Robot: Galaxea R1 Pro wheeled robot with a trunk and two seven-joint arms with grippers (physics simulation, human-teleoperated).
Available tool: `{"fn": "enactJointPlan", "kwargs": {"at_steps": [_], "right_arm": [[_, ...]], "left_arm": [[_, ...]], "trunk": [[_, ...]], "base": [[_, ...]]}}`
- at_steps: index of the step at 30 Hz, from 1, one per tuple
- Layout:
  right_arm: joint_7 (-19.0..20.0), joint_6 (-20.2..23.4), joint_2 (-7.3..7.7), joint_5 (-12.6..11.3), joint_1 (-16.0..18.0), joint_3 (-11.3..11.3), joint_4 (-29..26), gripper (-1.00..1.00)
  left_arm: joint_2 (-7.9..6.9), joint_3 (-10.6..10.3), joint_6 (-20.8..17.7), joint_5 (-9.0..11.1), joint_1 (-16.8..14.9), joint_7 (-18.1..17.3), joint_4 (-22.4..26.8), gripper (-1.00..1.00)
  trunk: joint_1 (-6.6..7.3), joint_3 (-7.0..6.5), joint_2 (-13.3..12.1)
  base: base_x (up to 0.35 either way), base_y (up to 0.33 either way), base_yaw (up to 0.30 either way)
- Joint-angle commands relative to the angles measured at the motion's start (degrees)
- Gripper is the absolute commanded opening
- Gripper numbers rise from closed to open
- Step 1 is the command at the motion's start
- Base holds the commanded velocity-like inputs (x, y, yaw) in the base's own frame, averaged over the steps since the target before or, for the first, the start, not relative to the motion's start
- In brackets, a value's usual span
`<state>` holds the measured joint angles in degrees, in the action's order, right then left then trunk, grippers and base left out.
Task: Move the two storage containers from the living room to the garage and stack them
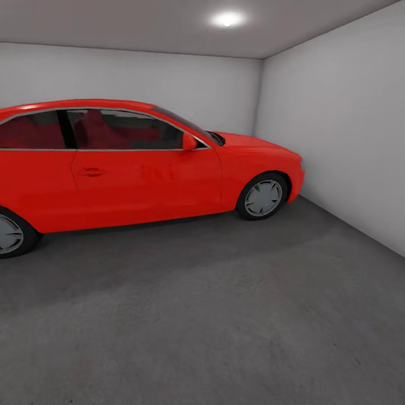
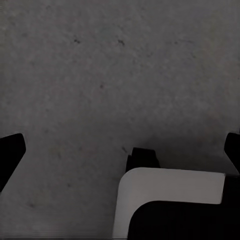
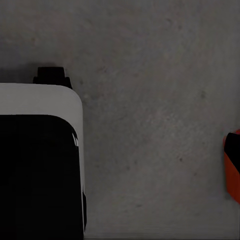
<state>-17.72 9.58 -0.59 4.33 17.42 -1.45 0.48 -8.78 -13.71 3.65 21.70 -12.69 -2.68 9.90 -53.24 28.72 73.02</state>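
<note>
The garage was the biggest thing to take in: white walls (image 1: 337,124), a ceiling light (image 1: 227,19), and a wide stretch of rough grey concrete floor (image 1: 225,315) running up to a red car (image 1: 140,169) parked side-on, its rear cut off by the edge of the head view. So the robot stood in the right room, and I judged the step in hand to be the setting-down — finding a bare patch of concrete for the first bin. Both wrist cameras pointed down at that concrete past the white-and-black corners of the robot's own base (image 2: 170,200). In the left wrist view the left gripper (image 2: 122,150) showed only as dark tips at the two far sides, spread wide with nothing between them. In the right wrist view a small sliver of orange-red bin (image 3: 231,172) sat at the frame's edge with a dark piece against it — perhaps a fingertip, but I could not tell whether the right jaws held it. The second bin's whereabouts I could not make out. Next would come lowering a bin flat, clear of the car.
</note>
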Motion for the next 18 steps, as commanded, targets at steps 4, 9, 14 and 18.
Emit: {"fn": "enactJointPlan", "kwargs": {"at_steps": [4,9,14,18], "right_arm": [[-0.12,0.31,-0.02,0.45,-0.32,-0.14,0.29,1.00],[0.01,0.34,-0.08,0.42,-1.76,-0.13,0.37,1.00],[0.11,0.35,-0.04,0.42,-4.43,-0.13,0.40,1.00],[0.12,0.35,-0.05,0.42,-5.35,-0.13,0.40,1.00]], "left_arm": [[0.02,-0.45,0.28,0.62,0.07,-0.15,-0.54,1.00],[0.06,-0.44,0.30,0.62,0.11,-0.14,-0.70,1.00],[0.08,-0.44,0.30,0.63,0.12,-0.13,-0.75,1.00],[0.08,-0.44,0.30,0.63,0.12,-0.13,-0.76,1.00]], "trunk": [[0.00,0.05,0.03],[0.00,0.05,0.03],[0.00,0.05,0.03],[0.00,0.05,0.03]], "base": [[0.000,0.000,0.000],[0.000,0.000,0.000],[0.000,0.000,0.000],[0.000,0.000,0.000]]}}
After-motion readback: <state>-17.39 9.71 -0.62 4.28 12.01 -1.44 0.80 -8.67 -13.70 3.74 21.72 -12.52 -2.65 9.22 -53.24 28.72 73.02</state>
